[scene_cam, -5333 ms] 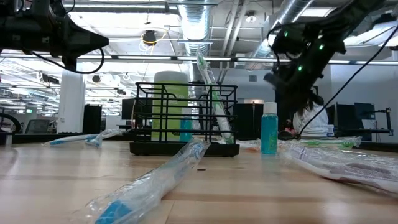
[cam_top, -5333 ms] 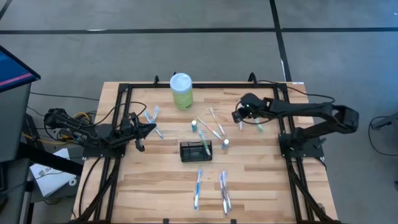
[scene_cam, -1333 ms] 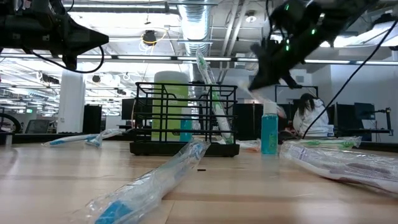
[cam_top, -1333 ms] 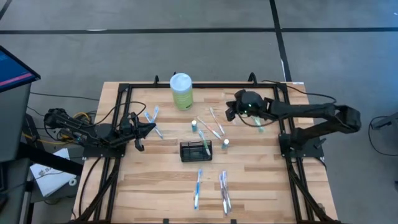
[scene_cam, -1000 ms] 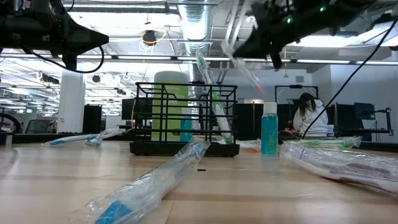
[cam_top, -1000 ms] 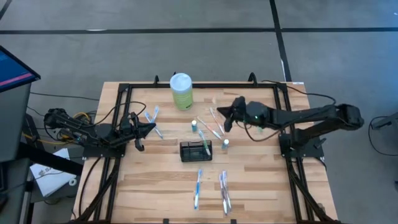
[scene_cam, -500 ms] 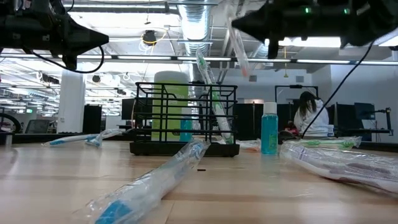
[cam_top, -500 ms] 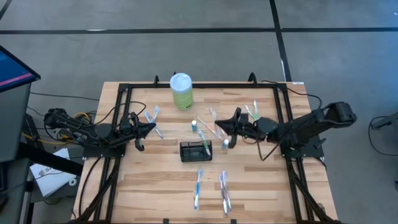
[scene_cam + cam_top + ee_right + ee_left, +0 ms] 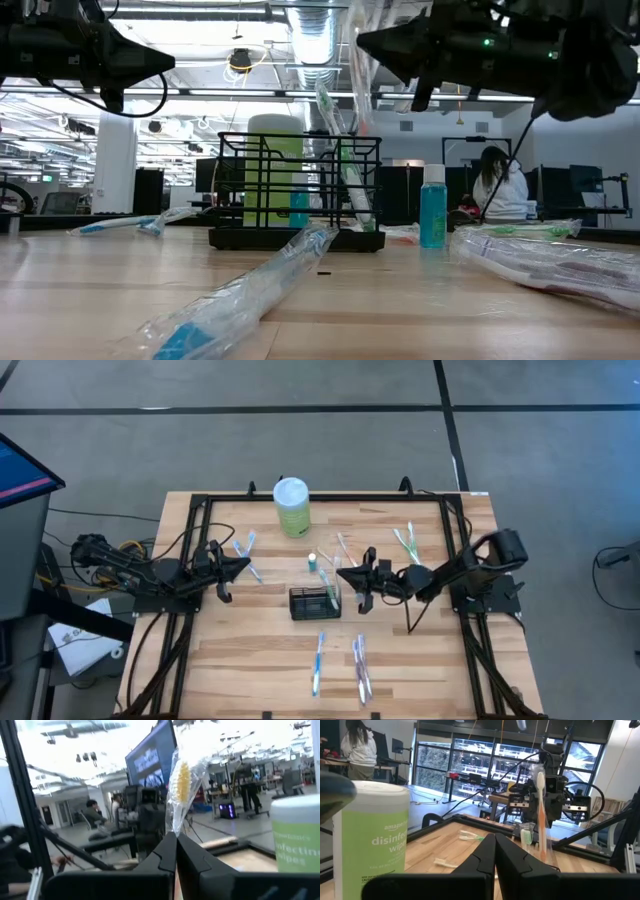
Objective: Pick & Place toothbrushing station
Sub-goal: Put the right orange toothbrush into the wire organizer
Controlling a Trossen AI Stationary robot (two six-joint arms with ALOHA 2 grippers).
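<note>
The toothbrushing station, a black wire caddy point(image 9: 315, 602) point(image 9: 298, 190), stands mid-table with a green toothbrush point(image 9: 340, 140) leaning in it. My right gripper point(image 9: 342, 574) point(image 9: 368, 42) hovers just right of and above the caddy. It is shut on a plastic-wrapped toothbrush point(image 9: 181, 780) point(image 9: 540, 810) that stands upright. My left gripper point(image 9: 247, 565) point(image 9: 495, 839) waits shut and empty over the table's left side. My right gripper pinches the wrapped toothbrush between its two fingers, on the handle point(image 9: 173, 826) below the bristle head. The fingers lie about level, come from the table's right and cross the brush. The brush stands upright, head up, lifted clear above the caddy's height.
A pale green wipes canister point(image 9: 291, 506) stands at the far edge. A small blue bottle point(image 9: 432, 205) stands right of the caddy. Wrapped toothbrushes lie near the left gripper point(image 9: 245, 548), at the near edge point(image 9: 318, 660) point(image 9: 360, 668) and at the far right point(image 9: 405, 542).
My right gripper has risen and moved toward the table's left and near side. It has ended beside the caddy and has tipped up to about level. The wrapped toothbrush has been picked up and brought upright.
</note>
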